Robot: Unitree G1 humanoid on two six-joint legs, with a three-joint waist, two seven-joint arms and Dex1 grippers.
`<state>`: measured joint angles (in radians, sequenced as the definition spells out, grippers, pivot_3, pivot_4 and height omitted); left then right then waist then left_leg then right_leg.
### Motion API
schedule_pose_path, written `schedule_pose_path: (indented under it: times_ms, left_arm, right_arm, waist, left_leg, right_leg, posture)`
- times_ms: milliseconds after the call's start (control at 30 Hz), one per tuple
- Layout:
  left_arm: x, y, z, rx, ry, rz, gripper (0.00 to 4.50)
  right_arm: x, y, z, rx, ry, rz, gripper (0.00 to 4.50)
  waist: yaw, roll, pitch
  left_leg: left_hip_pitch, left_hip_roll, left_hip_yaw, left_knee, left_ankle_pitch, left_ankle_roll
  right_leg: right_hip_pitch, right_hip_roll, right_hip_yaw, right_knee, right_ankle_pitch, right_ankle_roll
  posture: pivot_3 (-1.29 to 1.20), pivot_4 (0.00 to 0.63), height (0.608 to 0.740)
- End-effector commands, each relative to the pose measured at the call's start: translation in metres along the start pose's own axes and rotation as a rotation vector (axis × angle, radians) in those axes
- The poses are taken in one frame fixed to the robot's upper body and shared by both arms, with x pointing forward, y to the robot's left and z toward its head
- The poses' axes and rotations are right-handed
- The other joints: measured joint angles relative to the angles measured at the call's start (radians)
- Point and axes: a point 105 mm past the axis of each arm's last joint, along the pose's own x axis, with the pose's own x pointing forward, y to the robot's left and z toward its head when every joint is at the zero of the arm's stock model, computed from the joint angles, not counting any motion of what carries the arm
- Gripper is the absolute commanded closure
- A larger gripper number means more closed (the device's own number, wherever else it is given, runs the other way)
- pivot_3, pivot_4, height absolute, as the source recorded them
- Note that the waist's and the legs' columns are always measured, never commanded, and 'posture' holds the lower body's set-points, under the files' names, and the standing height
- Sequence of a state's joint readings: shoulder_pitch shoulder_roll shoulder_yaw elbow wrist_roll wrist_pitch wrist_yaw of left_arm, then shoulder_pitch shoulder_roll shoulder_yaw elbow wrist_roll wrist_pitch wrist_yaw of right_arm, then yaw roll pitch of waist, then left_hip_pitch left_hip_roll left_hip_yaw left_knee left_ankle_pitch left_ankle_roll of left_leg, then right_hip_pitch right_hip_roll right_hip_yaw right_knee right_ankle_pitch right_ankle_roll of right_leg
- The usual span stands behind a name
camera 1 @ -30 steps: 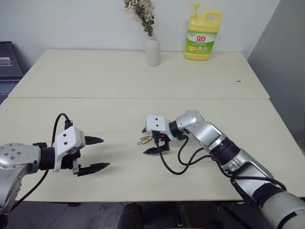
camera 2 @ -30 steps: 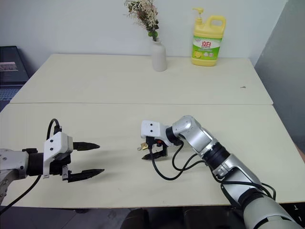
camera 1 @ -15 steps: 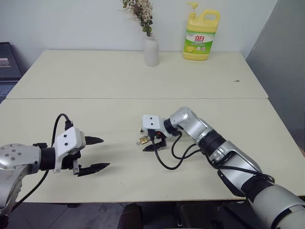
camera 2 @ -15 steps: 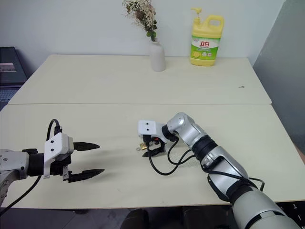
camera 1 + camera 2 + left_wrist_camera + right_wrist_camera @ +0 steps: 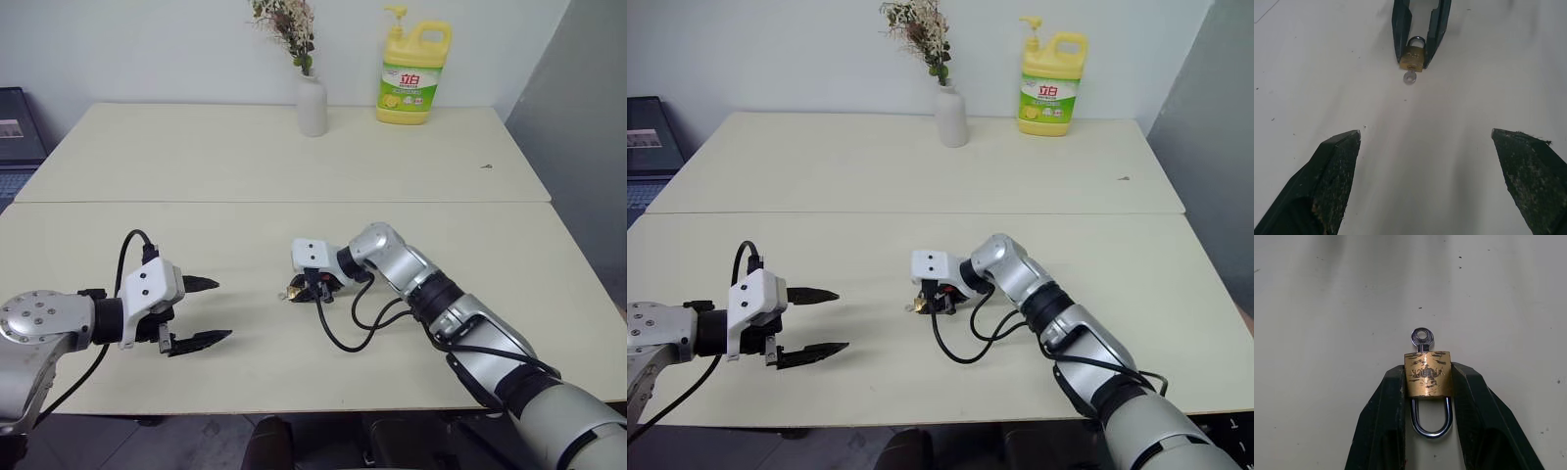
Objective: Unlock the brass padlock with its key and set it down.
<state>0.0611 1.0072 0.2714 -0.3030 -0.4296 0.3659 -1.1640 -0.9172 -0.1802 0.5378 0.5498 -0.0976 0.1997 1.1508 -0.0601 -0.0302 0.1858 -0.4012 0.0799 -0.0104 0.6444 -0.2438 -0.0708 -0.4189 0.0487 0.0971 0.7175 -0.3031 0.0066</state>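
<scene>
The brass padlock (image 5: 1427, 374) lies flat on the cream table (image 5: 245, 362), its silvery shackle (image 5: 1431, 427) closed. The key (image 5: 1421, 338) sticks out of the padlock's base, its round head showing. My right gripper (image 5: 299, 291) reaches in from the right, low over the table, and its two black fingers (image 5: 1396, 401) press against both sides of the padlock body. The left wrist view shows the same grip, with the padlock (image 5: 1414, 58) between those fingers and the key (image 5: 1409, 77) pointing my way. My left gripper (image 5: 220, 310) hovers open to the left, a hand's width from the lock.
A white vase (image 5: 312, 106) with dried flowers and a yellow detergent bottle (image 5: 412, 73) stand at the far edge. A laptop (image 5: 15, 137) sits past the left edge. A seam (image 5: 147, 202) runs across between two tabletops. A black cable (image 5: 338, 338) loops by my right wrist.
My right gripper's fingers have closed from wide open onto the sides of the padlock. The left gripper stays open in about the same place.
</scene>
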Motion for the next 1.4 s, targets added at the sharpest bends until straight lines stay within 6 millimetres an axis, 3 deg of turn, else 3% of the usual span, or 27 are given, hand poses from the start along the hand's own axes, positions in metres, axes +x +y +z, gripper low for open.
schedule_pose_path:
  times_ms: [33,200,433,667,900,1067,1167,1400]
  left_arm:
    - [0.002,0.005,0.013,-0.025,-0.072,0.025,0.0]
    - [0.014,0.006,0.035,-0.093,-0.181,-0.013,0.0]
    - [0.036,0.014,0.069,-0.182,-0.291,-0.115,0.0]
    - [0.043,0.021,0.073,-0.125,-0.258,-0.165,0.0]
    - [0.049,0.023,0.077,-0.108,-0.28,-0.172,0.0]
    - [0.057,0.022,0.097,-0.126,-0.355,-0.191,0.0]
    - [0.059,0.023,0.113,-0.145,-0.409,-0.203,0.0]
    - [0.068,0.025,0.127,-0.185,-0.452,-0.224,0.0]
  right_arm:
    - [-0.036,-0.004,0.004,-0.043,-0.045,-0.142,3.57]
    - [-0.078,0.013,0.017,-0.103,-0.092,-0.315,3.57]
    - [-0.105,0.041,0.025,-0.131,-0.072,-0.437,3.57]
    - [-0.124,0.029,0.033,-0.329,0.008,-0.632,3.57]
    - [-0.134,0.022,0.031,-0.529,0.091,-0.779,3.57]
    - [-0.141,0.021,0.045,-0.812,0.088,-0.882,3.57]
    - [-0.141,0.024,0.051,-0.868,0.043,-0.888,3.57]
    - [-0.14,0.025,0.063,-0.931,-0.028,-0.889,3.57]
  waist:
    - [0.009,0.0,0.0]
    - [0.015,0.0,0.0]
    - [0.003,-0.001,0.0]
    - [-0.004,-0.001,0.0]
    - [0.002,-0.001,0.0]
    - [0.005,-0.001,0.0]
    - [0.004,-0.001,0.0]
    - [0.004,-0.001,0.0]
  left_leg:
    - [0.0,0.0,0.0,0.0,0.0,0.0]
    - [-0.002,0.0,0.0,0.0,0.0,0.0]
    - [-0.001,0.0,-0.004,0.0,0.0,0.0]
    - [0.0,-0.001,-0.003,0.0,0.0,0.0]
    - [-0.001,-0.001,-0.003,0.0,0.0,0.0]
    - [-0.001,-0.001,-0.002,0.001,0.0,0.0]
    - [-0.001,-0.001,-0.003,0.001,0.0,0.0]
    - [-0.001,-0.001,-0.003,0.001,0.0,0.0]
  right_leg:
    - [0.0,0.0,0.0,0.0,0.0,0.0]
    - [-0.001,0.0,0.0,-0.001,0.0,0.0]
    - [0.0,0.002,-0.001,0.0,-0.003,0.005]
    - [0.001,0.002,0.0,-0.001,-0.003,0.005]
    - [0.0,0.002,0.0,-0.001,-0.003,0.005]
    - [0.0,0.002,0.0,-0.001,-0.003,0.005]
    - [0.001,0.002,0.0,-0.001,-0.003,0.005]
    - [0.002,0.002,0.0,-0.001,0.0,0.0]
  posture:
    - [0.0,0.15,0.74]
    - [0.0,0.15,0.74]
    - [0.0,0.15,0.74]
    - [0.0,0.15,0.74]
    - [0.0,0.15,0.74]
    - [0.0,0.15,0.74]
    - [0.0,0.15,0.74]
    - [0.0,0.15,0.74]
